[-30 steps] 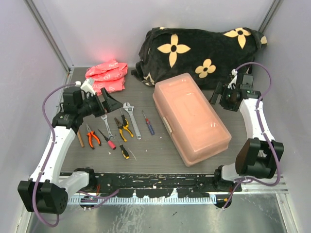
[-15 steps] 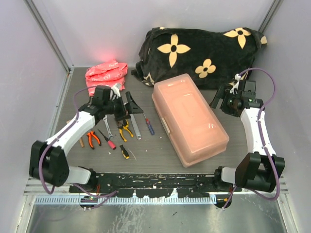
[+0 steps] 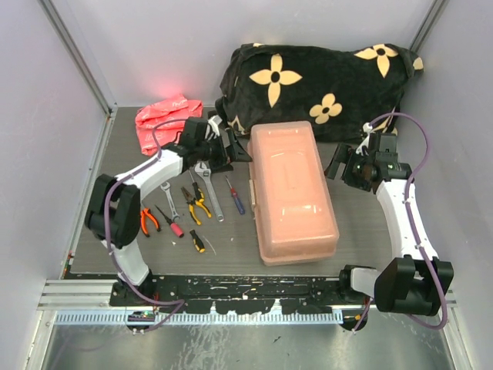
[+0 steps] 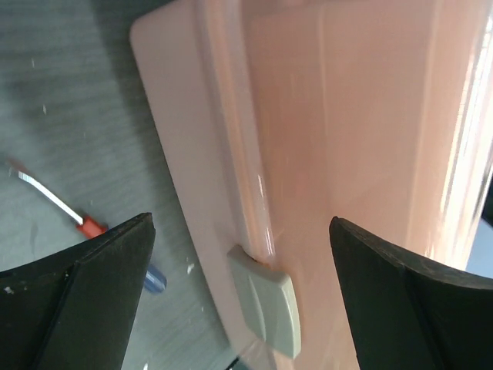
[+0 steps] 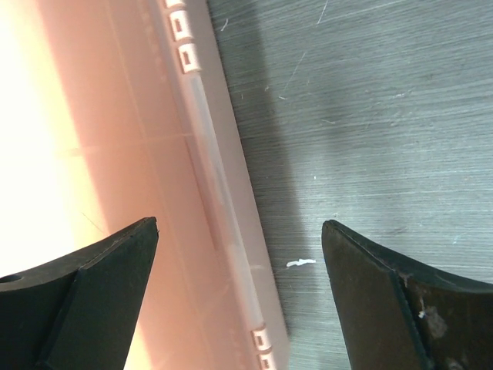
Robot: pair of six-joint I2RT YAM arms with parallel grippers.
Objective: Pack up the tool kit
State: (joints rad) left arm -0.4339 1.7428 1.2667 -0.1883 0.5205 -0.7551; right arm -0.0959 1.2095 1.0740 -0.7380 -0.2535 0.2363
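Observation:
The salmon-pink toolbox (image 3: 293,193) lies closed in the middle of the table, long side running front to back. My left gripper (image 3: 235,150) is open at its far left side; in the left wrist view the fingers straddle the box wall (image 4: 347,154) and its pale latch (image 4: 266,304). My right gripper (image 3: 339,166) is open at the box's right side, one finger over the lid (image 5: 115,154), the other over bare table. Loose tools lie left of the box: a silver wrench (image 3: 208,189), yellow-handled pliers (image 3: 199,202), orange pliers (image 3: 146,220), a screwdriver (image 3: 235,195).
A black fabric with yellow flowers (image 3: 323,77) is heaped behind the box. A bright pink bag (image 3: 162,119) lies at the back left. A pink-handled screwdriver (image 3: 171,222) and a small yellow-and-black tool (image 3: 198,240) lie near the front left. Walls close in both sides.
My left arm swung from over the tools to the toolbox's far left side. The toolbox turned from a slant to nearly front-to-back. The right gripper shifted slightly toward the box.

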